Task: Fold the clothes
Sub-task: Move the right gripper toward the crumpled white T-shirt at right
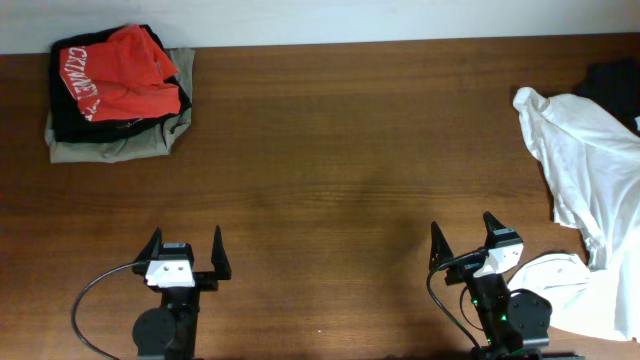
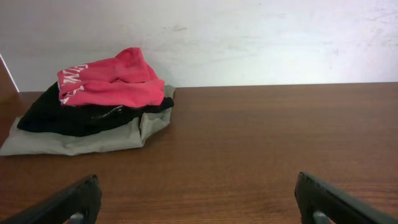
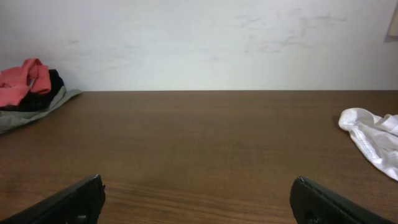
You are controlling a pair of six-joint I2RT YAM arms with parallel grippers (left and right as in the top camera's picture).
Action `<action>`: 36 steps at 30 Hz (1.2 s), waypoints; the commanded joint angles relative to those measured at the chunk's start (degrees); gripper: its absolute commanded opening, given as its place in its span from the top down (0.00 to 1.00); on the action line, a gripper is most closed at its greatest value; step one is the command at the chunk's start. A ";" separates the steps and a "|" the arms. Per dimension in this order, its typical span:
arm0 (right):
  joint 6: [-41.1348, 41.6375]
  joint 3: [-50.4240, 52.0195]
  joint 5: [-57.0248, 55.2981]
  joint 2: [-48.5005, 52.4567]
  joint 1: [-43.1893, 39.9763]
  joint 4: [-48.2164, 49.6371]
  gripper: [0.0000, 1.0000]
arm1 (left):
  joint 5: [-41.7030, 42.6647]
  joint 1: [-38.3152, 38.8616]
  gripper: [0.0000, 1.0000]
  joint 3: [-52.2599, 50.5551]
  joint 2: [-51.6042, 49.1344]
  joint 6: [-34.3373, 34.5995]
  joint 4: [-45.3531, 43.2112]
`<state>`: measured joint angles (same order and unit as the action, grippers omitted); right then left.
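Both pairs of jaws stand wide apart and hold nothing. The left arm [image 1: 170, 300] and right arm [image 1: 495, 300] sit at the near edge of the desk [image 1: 330, 180], jaws pointing toward the far edge, with only bare wood between their tips in each wrist view.

The shirt [image 1: 580, 150] is untouched, so the step in hand is judged to be the first reach. It lies crumpled along the right edge of the desk, running from close to the far right corner to the near right corner, where a fold rests just beside the right arm's base. A black garment [image 1: 615, 80] shows from under its far end. A pile [image 1: 115, 95] topped by a red garment sits at the far left corner, well apart, and needs no attention.

The right jaws are the nearer pair, so they should probably lead. They would swing toward the right edge and come down on an outer border of the cloth, not into the heap. Which border is hem or shoulder cannot be told from here. The fabric looks thin and soft, so the jaws should close low against the wood and take few layers.

A slow drag toward the bare middle would let the left jaws take the opposite border and spread the shirt flat. The main risk is pinching the black garment along with it
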<state>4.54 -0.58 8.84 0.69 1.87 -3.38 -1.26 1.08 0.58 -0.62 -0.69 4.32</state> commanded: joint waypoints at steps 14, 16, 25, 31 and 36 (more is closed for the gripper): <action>25.16 0.26 29.79 -0.33 0.37 2.93 0.01 | 0.44 -0.42 0.01 -0.07 0.33 -1.11 0.44; 26.62 0.24 32.22 -0.33 0.37 9.27 0.01 | 0.44 -0.42 0.01 -0.07 0.33 -1.11 0.44; 7.28 -22.67 15.06 14.36 0.31 3.30 0.01 | 0.44 -0.42 0.01 -0.07 0.33 -1.09 0.44; -0.04 -56.54 -22.36 50.58 -0.81 -24.59 0.01 | 0.44 -0.42 0.01 -0.07 0.33 -1.11 0.44; -0.04 -77.59 -23.93 78.77 -11.37 -39.47 0.01 | 0.44 -0.42 0.01 -0.07 0.33 -1.09 0.44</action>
<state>5.32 -71.37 -10.92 69.82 -5.19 -39.48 -1.23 1.04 0.64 -0.69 -0.71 4.49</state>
